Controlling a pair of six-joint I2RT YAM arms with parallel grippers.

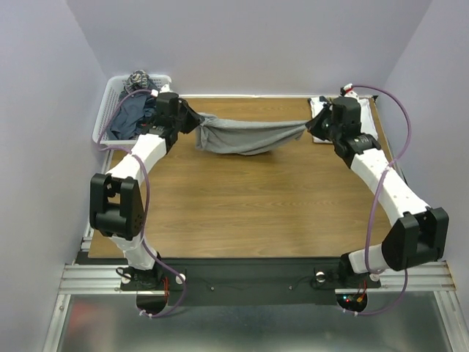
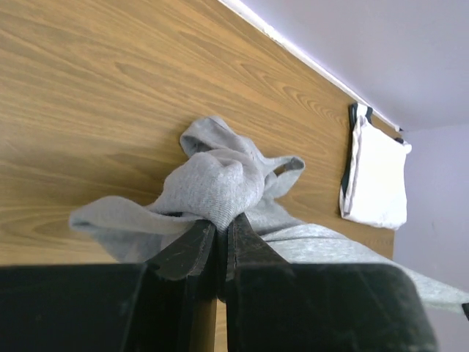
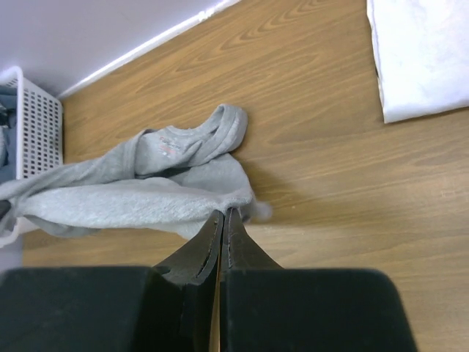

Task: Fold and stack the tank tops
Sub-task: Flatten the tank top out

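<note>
We found the grey tank top (image 1: 245, 137) slung across the far table (image 1: 242, 213), barring passage there. The basket (image 1: 105, 117) blocked the far left and the folded white top (image 2: 375, 176) the far right. The near boards lay open.

No text, brand or number could be read anywhere. The only marking was a faint pinkish print (image 3: 163, 144) inside the neckline of the grey tank top (image 3: 139, 198), seen from the right wrist, and it was too small and blurred to make out.
</note>
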